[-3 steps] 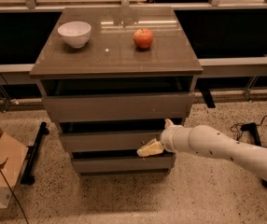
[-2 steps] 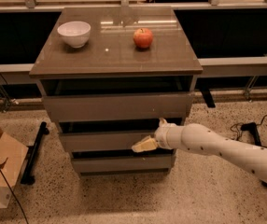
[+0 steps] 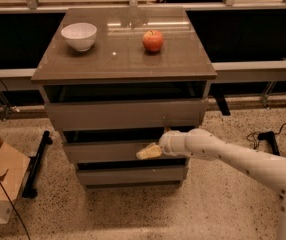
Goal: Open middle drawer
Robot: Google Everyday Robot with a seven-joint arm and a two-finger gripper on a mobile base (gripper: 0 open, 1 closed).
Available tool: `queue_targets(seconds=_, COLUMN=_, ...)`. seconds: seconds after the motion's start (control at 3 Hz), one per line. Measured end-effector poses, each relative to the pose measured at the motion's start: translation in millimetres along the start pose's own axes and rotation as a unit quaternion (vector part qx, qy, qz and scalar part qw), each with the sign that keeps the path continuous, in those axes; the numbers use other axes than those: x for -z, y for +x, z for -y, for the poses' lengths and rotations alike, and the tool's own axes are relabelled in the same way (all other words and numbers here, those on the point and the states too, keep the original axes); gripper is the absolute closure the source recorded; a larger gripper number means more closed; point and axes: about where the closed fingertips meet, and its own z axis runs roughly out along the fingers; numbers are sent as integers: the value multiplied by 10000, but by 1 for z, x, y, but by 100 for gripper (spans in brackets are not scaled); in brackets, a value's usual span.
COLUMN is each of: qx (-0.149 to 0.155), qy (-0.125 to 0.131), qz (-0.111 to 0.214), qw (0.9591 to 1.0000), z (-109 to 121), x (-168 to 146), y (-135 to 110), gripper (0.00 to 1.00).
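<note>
Tool (image 3: 149, 152) sits at middle drawer (image 3: 105, 152) front, beneath bowl (image 3: 79, 35) and apple (image 3: 153, 40).

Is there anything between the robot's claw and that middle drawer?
Nothing shows there in the camera view: the gripper lies right against the front of the middle drawer, towards its right end, with no gap visible.

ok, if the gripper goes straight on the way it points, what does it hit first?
Likely the middle drawer front: the gripper sits at its upper edge, pointing along it. Depth is unclear, so it may only skim the face.
</note>
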Motion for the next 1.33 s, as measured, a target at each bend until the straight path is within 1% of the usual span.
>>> queue_targets(seconds=0.33, qx=-97, qy=42, qz=99, qw=9999, z=24, x=-24, y=-8, gripper=0)
queue_targets(seconds=1.33, qx=-97, qy=42, qz=98, qw=9999, z=23, x=-25, y=-5, gripper=0)
